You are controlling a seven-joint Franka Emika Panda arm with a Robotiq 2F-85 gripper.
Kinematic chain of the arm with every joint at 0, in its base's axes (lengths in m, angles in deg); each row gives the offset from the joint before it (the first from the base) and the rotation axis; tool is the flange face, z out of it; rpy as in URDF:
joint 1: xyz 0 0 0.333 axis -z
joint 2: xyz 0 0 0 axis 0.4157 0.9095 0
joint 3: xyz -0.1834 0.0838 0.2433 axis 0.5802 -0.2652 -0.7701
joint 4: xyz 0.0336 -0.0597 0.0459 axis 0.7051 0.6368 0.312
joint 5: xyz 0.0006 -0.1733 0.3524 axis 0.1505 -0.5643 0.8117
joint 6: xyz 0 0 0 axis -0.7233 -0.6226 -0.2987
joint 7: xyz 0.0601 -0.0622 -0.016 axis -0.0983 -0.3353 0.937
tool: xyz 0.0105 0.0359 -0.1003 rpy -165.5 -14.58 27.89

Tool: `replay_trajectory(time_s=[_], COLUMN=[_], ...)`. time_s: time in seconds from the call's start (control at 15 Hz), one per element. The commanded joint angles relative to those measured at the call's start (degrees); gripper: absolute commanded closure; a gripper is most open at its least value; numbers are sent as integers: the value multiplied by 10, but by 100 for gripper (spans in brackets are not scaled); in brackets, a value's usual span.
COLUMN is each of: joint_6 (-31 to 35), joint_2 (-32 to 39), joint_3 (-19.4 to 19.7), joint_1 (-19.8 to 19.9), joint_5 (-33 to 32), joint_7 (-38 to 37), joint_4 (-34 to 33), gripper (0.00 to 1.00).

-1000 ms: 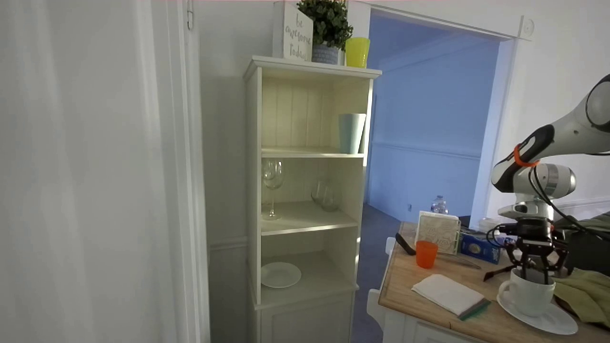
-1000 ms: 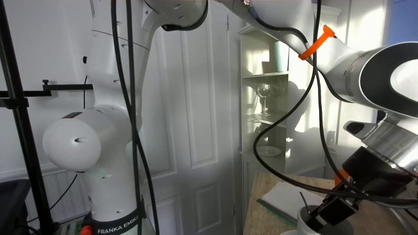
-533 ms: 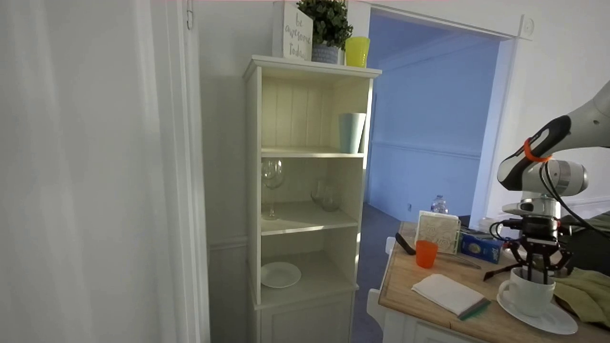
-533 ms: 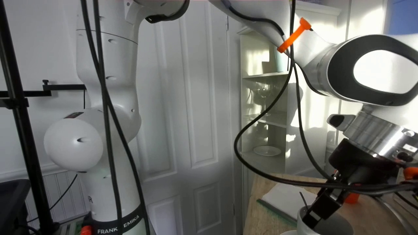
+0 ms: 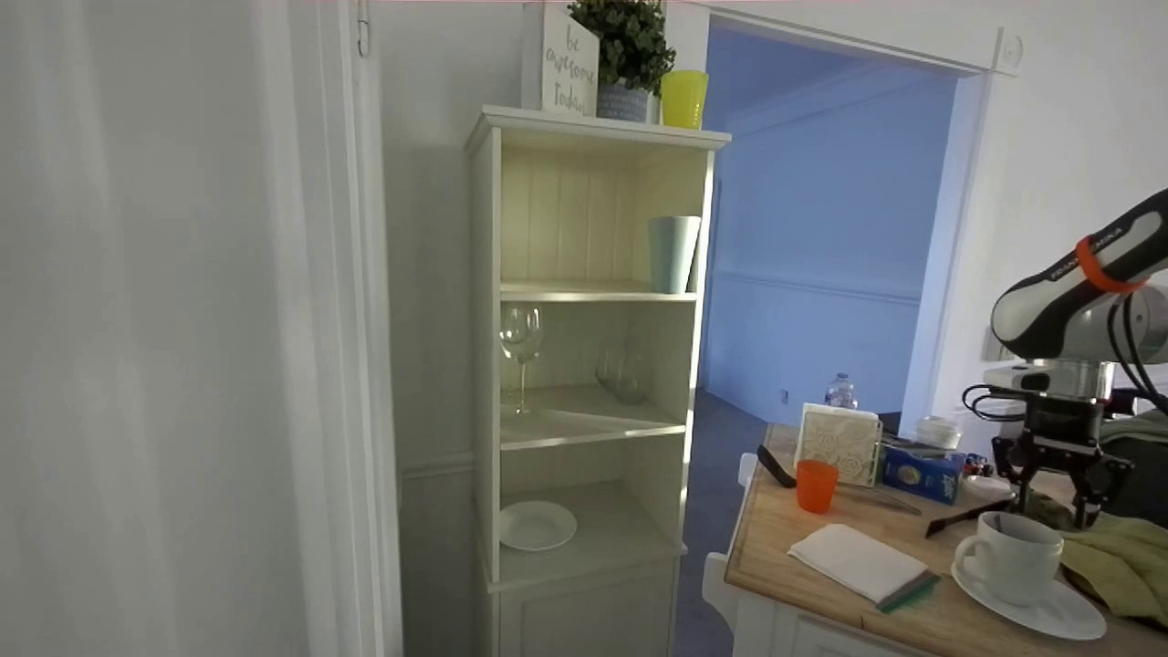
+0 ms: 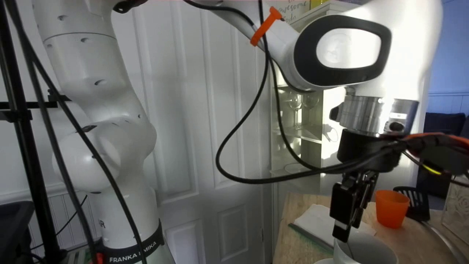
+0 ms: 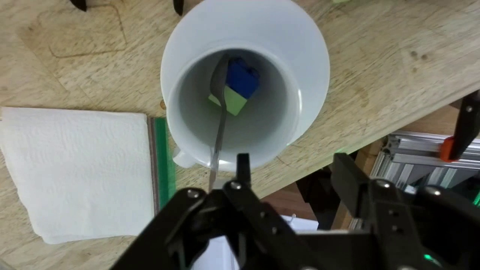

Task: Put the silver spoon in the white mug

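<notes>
The white mug point(image 7: 270, 123) stands upright on a white saucer point(image 7: 302, 33); it shows in both exterior views point(image 5: 1017, 568) point(image 6: 366, 251). The silver spoon point(image 7: 218, 80) leans inside it, bowl down at the bottom, beside a small blue and light green thing point(image 7: 242, 78). Its handle crosses the rim near the mug handle; its end is hidden behind the gripper in the wrist view. A bit of handle shows in an exterior view point(image 6: 350, 251). My gripper point(image 7: 291, 159) is open and empty, just above the mug rim point(image 5: 1054, 513) point(image 6: 340, 234), apart from the spoon.
A folded white napkin point(image 7: 75, 168) lies beside the mug. An orange cup point(image 5: 817, 486), a blue box point(image 5: 920, 478) and a dark utensil point(image 5: 967, 521) are farther back. A green cloth point(image 5: 1122, 558) lies by the saucer. The table edge point(image 7: 375, 138) is close to the mug.
My gripper has risen out of the mug, become more upright and spread its fingers wider. The spoon has stayed in the mug. The mug and saucer have not moved.
</notes>
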Motion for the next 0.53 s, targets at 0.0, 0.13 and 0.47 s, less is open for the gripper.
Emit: replay_trajectory(time_s=[0.0,0.13,0.47], joint_6=[31,18,-51], joint_2=[-143,-204,-244], joint_3=[-48,-85,-86], joint_1=[19,29,-35], joint_5=[-134,-196,-276], joint_7=[-108,-155,-213], joint_4=[101,135,129], gripper=[9,0,0])
